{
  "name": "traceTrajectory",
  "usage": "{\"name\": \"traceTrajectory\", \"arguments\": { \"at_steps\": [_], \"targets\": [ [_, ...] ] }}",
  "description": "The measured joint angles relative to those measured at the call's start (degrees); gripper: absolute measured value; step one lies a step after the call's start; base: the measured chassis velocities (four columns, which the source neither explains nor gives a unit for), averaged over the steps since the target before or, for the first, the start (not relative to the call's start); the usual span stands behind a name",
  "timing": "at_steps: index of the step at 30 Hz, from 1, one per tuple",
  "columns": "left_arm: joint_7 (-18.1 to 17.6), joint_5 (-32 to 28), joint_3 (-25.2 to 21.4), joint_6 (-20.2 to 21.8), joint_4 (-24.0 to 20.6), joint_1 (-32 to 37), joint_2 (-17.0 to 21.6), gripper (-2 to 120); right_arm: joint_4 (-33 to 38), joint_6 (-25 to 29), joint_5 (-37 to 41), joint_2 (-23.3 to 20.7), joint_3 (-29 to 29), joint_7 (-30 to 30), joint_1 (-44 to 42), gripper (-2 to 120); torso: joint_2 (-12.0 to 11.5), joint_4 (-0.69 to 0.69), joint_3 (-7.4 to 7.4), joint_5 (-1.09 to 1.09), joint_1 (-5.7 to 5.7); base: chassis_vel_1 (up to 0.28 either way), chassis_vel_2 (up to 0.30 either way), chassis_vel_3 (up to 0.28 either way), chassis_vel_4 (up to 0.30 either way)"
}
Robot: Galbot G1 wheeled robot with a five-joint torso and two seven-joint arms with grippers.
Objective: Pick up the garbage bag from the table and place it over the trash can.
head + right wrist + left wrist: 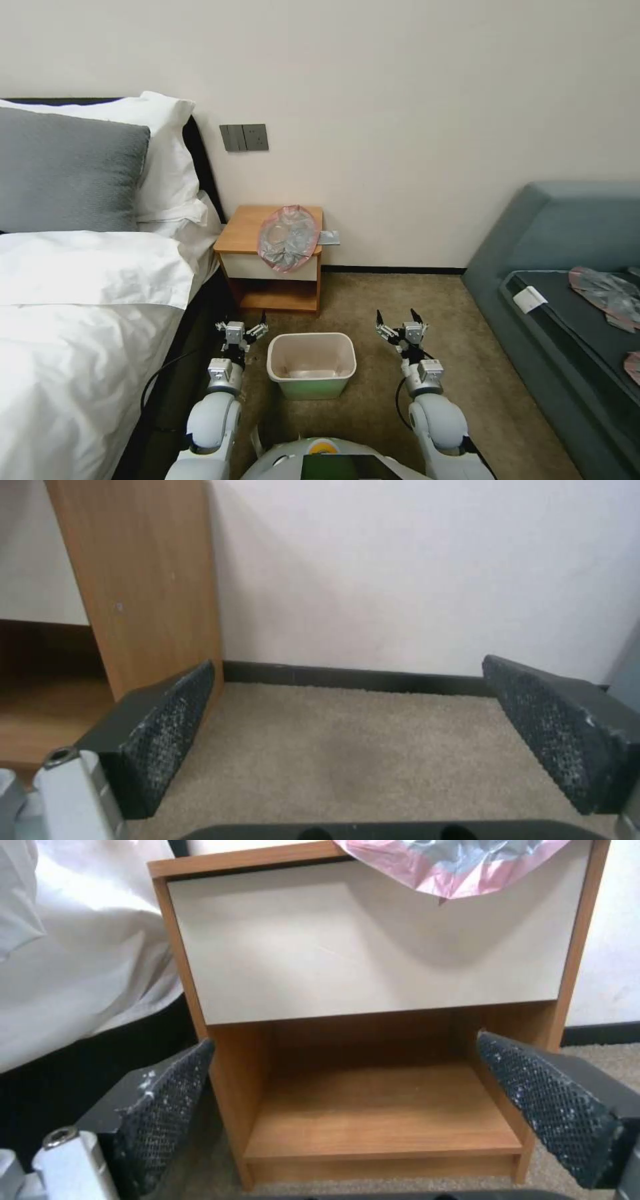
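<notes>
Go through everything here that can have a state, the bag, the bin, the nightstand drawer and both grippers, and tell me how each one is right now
garbage bag: crumpled on the table, pink rim hanging over the front edge, not gripped.
trash can: upright on the carpet, unlined.
table: drawer shut, lower shelf bare.
left gripper: open, beside the can.
right gripper: open, on the can's other side.

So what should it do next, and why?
Probably raise and extend one arm, say the left gripper, toward the garbage bag. The bag lies on the table, its edge drooping over the front, untouched. Both grippers, the right gripper too, hang open and empty low beside the trash can.
</notes>
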Motion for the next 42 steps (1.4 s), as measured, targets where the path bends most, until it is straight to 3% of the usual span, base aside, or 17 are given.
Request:
{"name": "traceTrajectory", "arguments": {
  "at_steps": [42],
  "targets": [
    [0.0,0.0,0.0,0.0,0.0,0.0,0.0,100,0.0,0.0,0.0,0.0,0.0,0.0,0.0,100,0.0,0.0,0.0,0.0,0.0,0.0,0.0,0.0,0.0]
  ]
}}
